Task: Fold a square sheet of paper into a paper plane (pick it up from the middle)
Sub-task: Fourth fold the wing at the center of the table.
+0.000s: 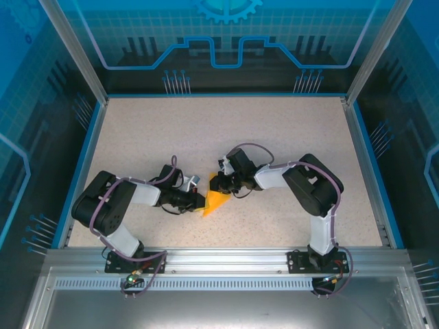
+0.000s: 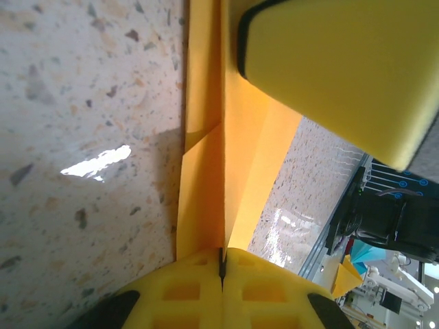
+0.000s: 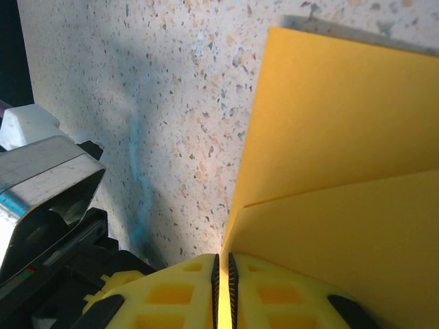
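Table (image 1: pixel 274 130): flat top, pale beige w/ dark & rusty speckles, glossy enough to show light glare in left wrist view. Blue edging (image 1: pixel 87 159) on left, far & right sides; aluminium rail (image 1: pixel 226 259) along near edge. Orange paper (image 1: pixel 217 203), folded to a point, approx front-centre, shadow on surface beside it; can't tell if it touches.
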